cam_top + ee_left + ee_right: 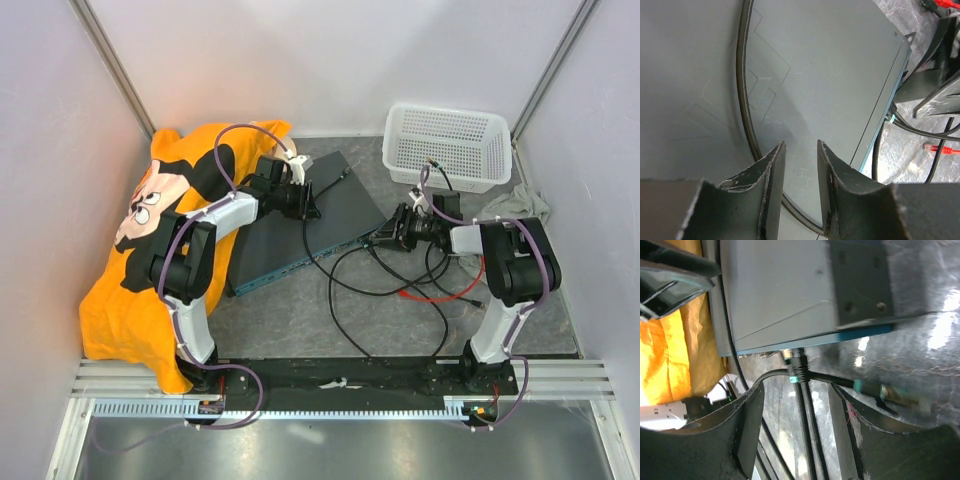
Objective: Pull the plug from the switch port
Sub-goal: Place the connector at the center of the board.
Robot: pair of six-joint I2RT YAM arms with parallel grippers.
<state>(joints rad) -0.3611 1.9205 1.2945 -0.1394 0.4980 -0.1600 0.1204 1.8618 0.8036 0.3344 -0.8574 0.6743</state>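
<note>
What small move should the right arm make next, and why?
Probably ease the right gripper forward a little, then close on the plug. Its open jaws straddle the black cable just short of the plug, which is seated in the teal front face of the switch.

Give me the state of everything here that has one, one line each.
plug, seated in the switch's front face, not gripped.
switch, lying flat.
left hand, open, empty, over the switch's top.
right hand, open, fingers either side of the plug's cable.
basket, upright.
</note>
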